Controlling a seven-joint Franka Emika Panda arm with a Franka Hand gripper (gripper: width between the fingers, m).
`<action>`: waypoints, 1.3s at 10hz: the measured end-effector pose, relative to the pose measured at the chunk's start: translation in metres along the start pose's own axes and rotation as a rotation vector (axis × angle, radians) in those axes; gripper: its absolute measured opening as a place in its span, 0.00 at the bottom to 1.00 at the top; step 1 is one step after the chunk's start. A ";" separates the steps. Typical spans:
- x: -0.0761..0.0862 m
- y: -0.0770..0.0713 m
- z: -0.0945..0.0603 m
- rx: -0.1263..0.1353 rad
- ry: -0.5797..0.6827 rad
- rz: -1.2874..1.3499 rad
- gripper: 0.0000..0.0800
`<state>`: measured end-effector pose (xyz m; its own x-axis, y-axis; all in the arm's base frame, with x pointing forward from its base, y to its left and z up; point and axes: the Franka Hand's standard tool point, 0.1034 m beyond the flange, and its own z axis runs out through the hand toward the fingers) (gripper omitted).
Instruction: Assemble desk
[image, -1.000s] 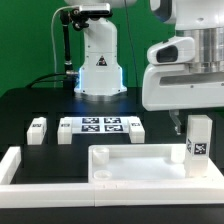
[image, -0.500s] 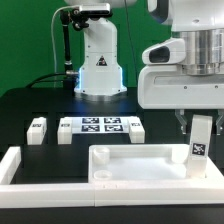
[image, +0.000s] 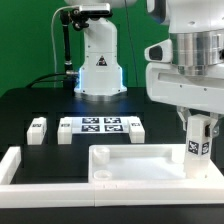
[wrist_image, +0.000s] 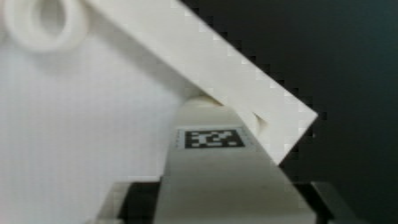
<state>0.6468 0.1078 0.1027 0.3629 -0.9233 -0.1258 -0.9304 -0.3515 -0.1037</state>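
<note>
Looked like a robotics lab: tagged marker board (image: 100, 126) fixed on a black table (image: 30, 100), white robot arm base (image: 98, 62) just behind that board, green backdrop (image: 25, 40) farther behind it.

- A marker board (image: 100, 125) lies flat on the black table (image: 40, 100).
- A low white border wall (image: 50, 192) runs along the table's near edge.
- A green backdrop (image: 25, 30) stands behind.
</note>
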 end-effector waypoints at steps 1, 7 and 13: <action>0.004 0.000 0.000 0.030 -0.027 0.136 0.37; 0.000 0.001 0.001 0.068 -0.084 0.555 0.37; -0.002 0.000 0.001 0.066 -0.086 0.648 0.66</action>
<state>0.6459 0.1096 0.1017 -0.2645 -0.9284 -0.2610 -0.9579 0.2843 -0.0405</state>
